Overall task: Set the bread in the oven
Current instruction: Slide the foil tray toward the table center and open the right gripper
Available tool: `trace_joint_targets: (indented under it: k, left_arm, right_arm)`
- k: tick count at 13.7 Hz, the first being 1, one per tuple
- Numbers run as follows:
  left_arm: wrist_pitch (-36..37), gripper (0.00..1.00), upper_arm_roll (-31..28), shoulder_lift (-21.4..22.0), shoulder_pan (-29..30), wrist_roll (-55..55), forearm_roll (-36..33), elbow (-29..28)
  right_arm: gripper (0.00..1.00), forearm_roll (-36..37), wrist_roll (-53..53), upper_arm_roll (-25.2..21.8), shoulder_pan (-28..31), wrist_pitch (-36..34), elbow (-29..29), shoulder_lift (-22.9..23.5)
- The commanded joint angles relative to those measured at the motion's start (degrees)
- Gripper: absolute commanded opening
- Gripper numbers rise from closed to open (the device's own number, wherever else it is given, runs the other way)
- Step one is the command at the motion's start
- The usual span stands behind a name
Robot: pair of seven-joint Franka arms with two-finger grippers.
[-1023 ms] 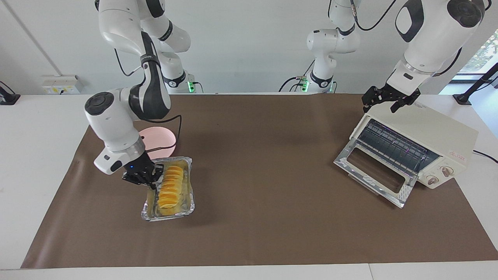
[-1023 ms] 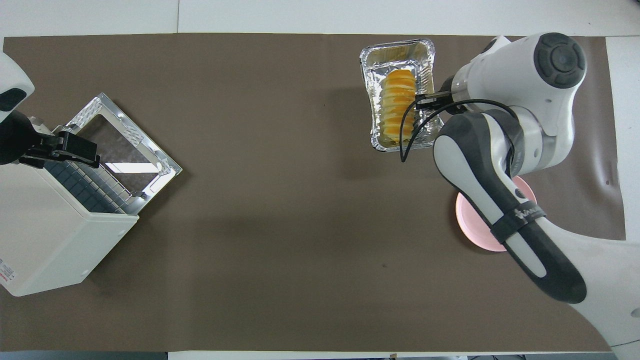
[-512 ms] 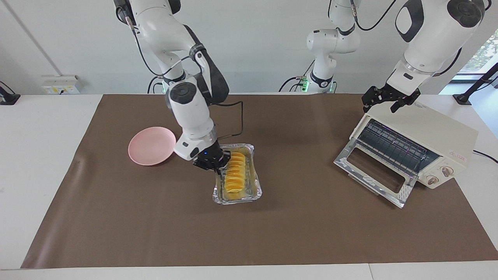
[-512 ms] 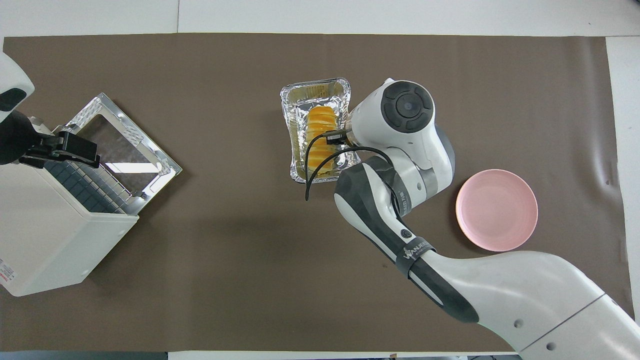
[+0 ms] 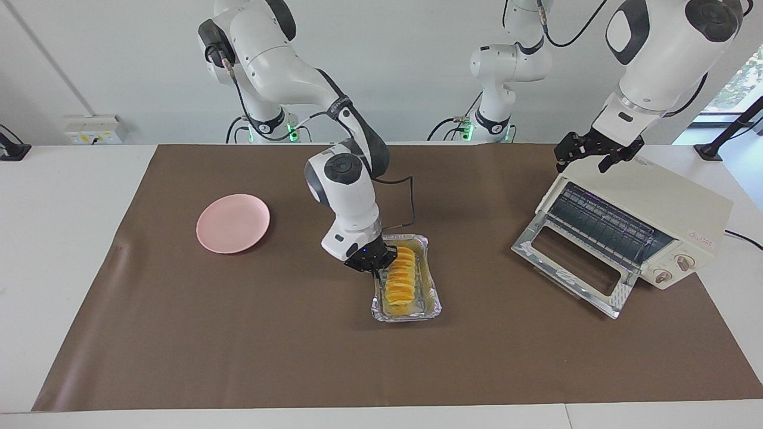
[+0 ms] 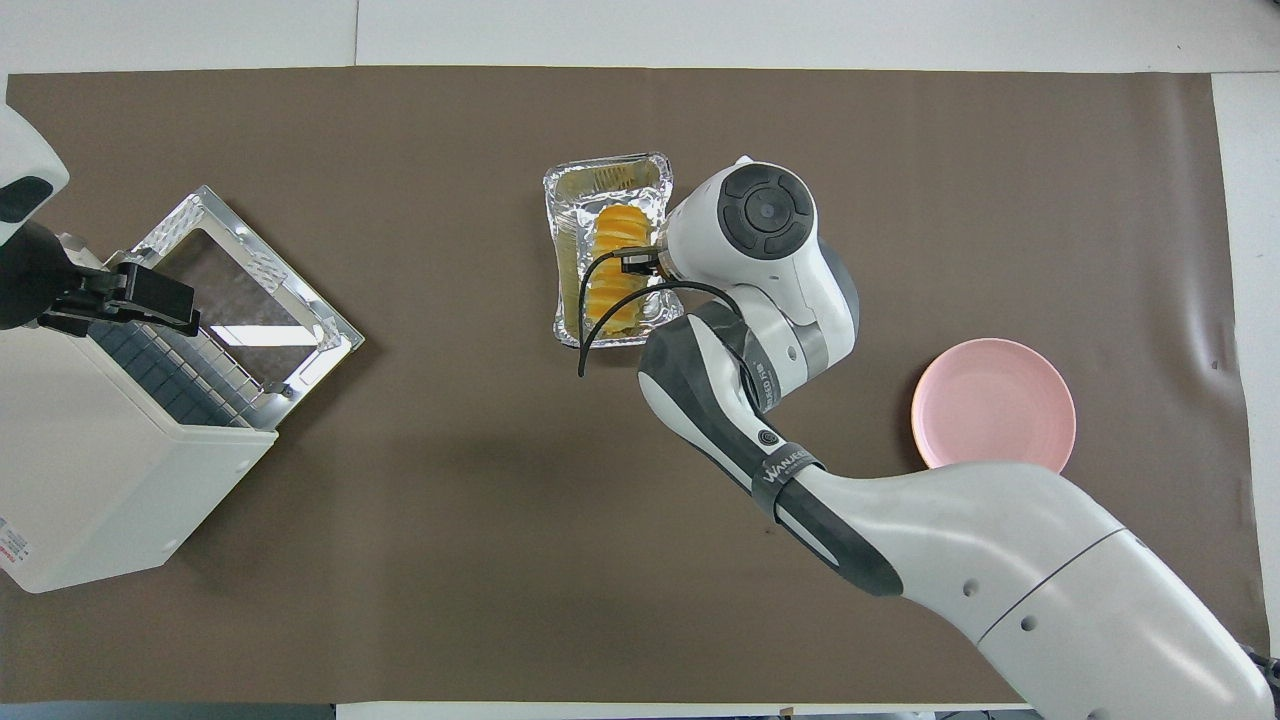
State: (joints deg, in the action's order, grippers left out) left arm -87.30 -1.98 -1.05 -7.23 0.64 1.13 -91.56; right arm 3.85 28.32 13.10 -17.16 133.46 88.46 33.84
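The bread (image 5: 400, 275) (image 6: 618, 262), a golden ridged loaf, lies in a silver foil tray (image 5: 411, 316) (image 6: 605, 172) near the middle of the brown mat. My right gripper (image 5: 374, 265) (image 6: 640, 262) is down at the tray's long rim on the right arm's side, shut on that rim. The cream-white oven (image 5: 656, 202) (image 6: 90, 470) stands at the left arm's end of the table. Its glass door (image 5: 572, 268) (image 6: 250, 280) hangs open, showing the wire rack. My left gripper (image 5: 587, 154) (image 6: 125, 298) is open at the oven's top edge above the door opening.
A round pink plate (image 5: 232, 222) (image 6: 993, 405) sits on the mat toward the right arm's end, partly under the right arm in the overhead view. Bare brown mat lies between the foil tray and the oven door.
The right gripper has carried the foil tray with the bread from beside the pink plate to the middle of the mat, toward the oven. The left arm has not moved.
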Motion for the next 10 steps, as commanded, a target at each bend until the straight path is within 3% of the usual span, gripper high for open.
trace_joint_targets:
  k: [1, 2, 7, 10]
  left_arm:
    - [-1.03, 1.00, 0.49, 1.58, 0.63, -0.55, -0.08, -1.96]
    - [-1.03, 1.00, 0.49, 1.58, 0.63, -0.55, -0.08, -1.96]
    - [-1.29, 1.00, 0.49, 1.58, 0.63, -0.46, -0.08, -1.96]
    - [-1.12, 1.00, 0.49, 1.58, 0.63, -0.55, -0.08, -1.96]
  right_arm:
    - [0.84, 1.60, 2.09, -0.09, -0.42, -0.03, 0.57, 0.35]
    - [1.00, 1.60, 2.09, -0.18, -0.42, -0.56, 0.48, 0.18]
    - [1.00, 2.66, 1.74, -0.27, 1.68, -6.80, -2.77, -2.80]
    - [1.00, 2.57, -3.68, 0.00, 7.13, -15.56, -2.24, -9.38]
